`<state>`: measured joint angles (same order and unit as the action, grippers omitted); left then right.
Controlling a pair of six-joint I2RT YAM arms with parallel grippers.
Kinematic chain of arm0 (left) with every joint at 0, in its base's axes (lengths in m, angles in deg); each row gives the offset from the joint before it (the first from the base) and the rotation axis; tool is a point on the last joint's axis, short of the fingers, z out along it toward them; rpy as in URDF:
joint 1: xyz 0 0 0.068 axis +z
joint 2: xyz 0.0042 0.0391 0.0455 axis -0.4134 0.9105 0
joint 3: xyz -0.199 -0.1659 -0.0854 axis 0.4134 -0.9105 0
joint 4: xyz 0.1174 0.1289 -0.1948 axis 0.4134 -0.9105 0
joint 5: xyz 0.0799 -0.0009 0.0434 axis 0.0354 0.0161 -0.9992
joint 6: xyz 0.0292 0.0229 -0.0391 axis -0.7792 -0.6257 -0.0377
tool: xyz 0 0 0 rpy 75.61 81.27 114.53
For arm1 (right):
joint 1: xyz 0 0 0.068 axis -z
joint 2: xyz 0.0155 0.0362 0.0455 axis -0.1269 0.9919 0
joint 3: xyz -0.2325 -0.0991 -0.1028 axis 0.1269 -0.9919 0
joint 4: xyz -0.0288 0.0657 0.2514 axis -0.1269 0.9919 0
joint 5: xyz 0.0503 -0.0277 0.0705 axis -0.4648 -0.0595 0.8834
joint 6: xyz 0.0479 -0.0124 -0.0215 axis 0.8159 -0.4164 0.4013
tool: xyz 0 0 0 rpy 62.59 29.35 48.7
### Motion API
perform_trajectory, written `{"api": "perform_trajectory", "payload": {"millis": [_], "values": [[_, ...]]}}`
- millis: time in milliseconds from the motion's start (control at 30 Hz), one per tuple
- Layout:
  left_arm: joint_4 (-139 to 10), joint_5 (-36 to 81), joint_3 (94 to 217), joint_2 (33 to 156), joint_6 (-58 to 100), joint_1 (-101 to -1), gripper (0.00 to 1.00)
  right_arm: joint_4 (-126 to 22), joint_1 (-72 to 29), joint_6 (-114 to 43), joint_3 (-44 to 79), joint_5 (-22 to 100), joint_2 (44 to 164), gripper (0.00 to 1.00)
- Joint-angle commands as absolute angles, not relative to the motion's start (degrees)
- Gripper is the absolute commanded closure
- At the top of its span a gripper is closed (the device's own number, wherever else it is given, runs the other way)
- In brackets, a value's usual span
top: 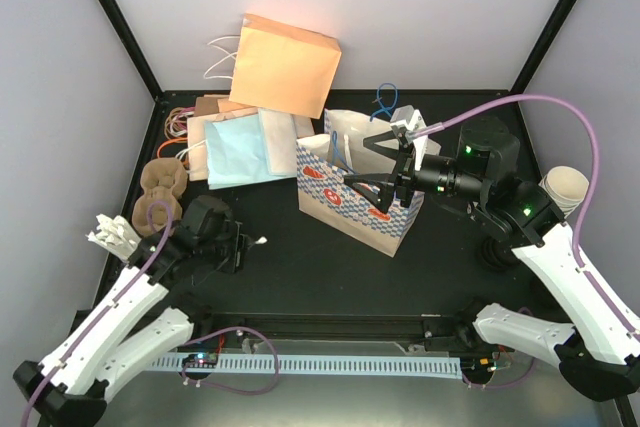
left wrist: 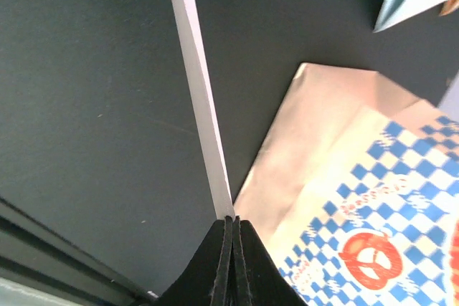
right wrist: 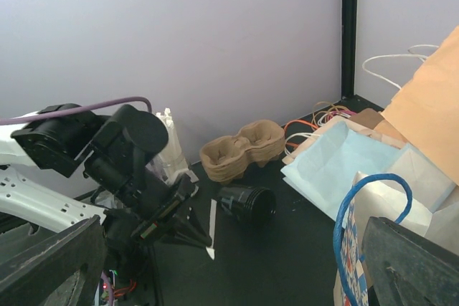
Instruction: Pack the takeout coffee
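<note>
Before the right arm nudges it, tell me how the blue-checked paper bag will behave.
The blue-checked paper bag is thin paper standing upright, so it is probably light and apt to slide or tip. Its creased walls would likely buckle rather than push back. The open mouth may fold inward.

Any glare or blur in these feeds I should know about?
Top external: glare washes out the orange bag along its top. Left wrist: the checked bag has blurred print at right. Right wrist: its own fingers are dark and soft.

Left tool closed tight, low; right tool wide apart, arm outstretched.
</note>
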<state>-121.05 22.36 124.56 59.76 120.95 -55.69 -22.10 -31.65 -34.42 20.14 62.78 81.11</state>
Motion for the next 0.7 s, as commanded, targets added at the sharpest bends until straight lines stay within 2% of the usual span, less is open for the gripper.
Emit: {"api": "perform_trajectory", "payload": {"millis": [0, 233, 433, 533, 667], "values": [[-122.30, 17.52, 126.69, 56.36, 122.98, -56.09, 0.98, -23.84, -31.86, -34.15, 19.56, 63.16, 80.81, 0.00], [-119.13, 22.12, 134.52, 61.13, 115.63, -56.55, 0.99, -23.78, -31.90, -34.06, 19.85, 63.00, 81.53, 0.00], [-123.75, 14.51, 148.47, 64.19, 107.57, -57.26, 0.99, -23.66, -31.84, -34.15, 20.04, 62.87, 81.19, 0.00], [-114.32, 13.94, 150.11, 65.30, 97.94, -57.29, 0.98, -23.58, -31.90, -34.15, 20.04, 62.34, 81.12, 0.00], [-89.97, 22.02, 147.11, 67.30, 74.94, -57.22, 0.99, -23.79, -31.87, -33.44, 19.56, 58.27, 80.14, 0.00]]}}
